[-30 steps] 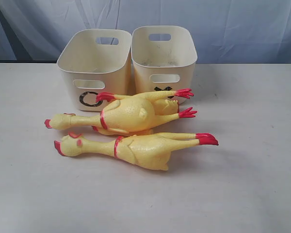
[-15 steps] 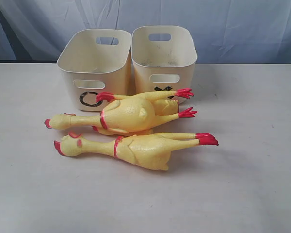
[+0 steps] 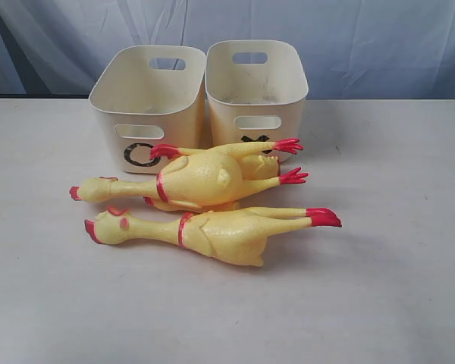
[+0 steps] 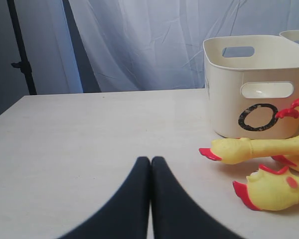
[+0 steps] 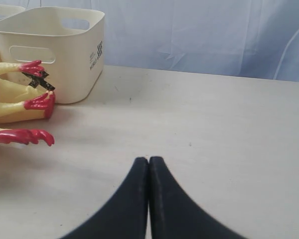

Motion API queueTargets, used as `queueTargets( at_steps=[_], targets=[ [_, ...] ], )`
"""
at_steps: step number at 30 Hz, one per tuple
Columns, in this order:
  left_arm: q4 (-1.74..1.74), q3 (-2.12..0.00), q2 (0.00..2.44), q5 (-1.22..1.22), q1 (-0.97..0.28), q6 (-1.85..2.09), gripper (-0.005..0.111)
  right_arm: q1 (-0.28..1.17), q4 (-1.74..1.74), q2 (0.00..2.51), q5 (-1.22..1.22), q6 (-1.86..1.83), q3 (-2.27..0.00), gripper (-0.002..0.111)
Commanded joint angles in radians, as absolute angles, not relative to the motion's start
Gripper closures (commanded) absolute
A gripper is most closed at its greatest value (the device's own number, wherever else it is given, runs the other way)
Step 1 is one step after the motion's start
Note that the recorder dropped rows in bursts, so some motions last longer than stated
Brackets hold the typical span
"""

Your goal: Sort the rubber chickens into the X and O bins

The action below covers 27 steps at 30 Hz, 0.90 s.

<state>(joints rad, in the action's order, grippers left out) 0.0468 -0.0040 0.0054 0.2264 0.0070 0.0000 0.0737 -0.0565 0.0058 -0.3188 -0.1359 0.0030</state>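
Two long yellow rubber chickens lie side by side, heads to the left, in front of the bins: the nearer one (image 3: 212, 231) and the farther one (image 3: 193, 178). More yellow and red parts (image 3: 262, 155) show behind the farther one, partly hidden. The O bin (image 3: 148, 106) stands back left and the X bin (image 3: 256, 95) back right, touching; the chickens partly cover both marks. Neither arm shows in the exterior view. My left gripper (image 4: 150, 160) is shut and empty, apart from the chicken heads (image 4: 239, 149). My right gripper (image 5: 148, 160) is shut and empty, apart from the red feet (image 5: 32, 135).
The white table (image 3: 379, 288) spreads wide around the toys. A pale blue curtain (image 3: 364, 45) hangs behind the bins. A dark stand pole (image 4: 21, 50) rises beyond the table's far left edge in the left wrist view.
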Motion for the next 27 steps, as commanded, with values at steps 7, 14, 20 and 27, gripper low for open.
queueTargets(
  at_steps=[7, 14, 20, 27],
  targets=[
    [0.045, 0.0, 0.0, 0.216, 0.008, 0.0, 0.106, 0.07, -0.054, 0.0, -0.305, -0.137, 0.0, 0.109],
    [0.045, 0.0, 0.0, 0.216, 0.008, 0.0, 0.106, 0.07, -0.054, 0.0, -0.301, -0.137, 0.0, 0.109],
    [0.045, 0.0, 0.0, 0.216, 0.008, 0.0, 0.106, 0.07, -0.193, 0.0, -0.216, -0.133, 0.0, 0.109],
    [0.045, 0.0, 0.0, 0.216, 0.008, 0.0, 0.106, 0.07, -0.41, 0.0, -0.096, -0.133, 0.0, 0.109]
  ],
)
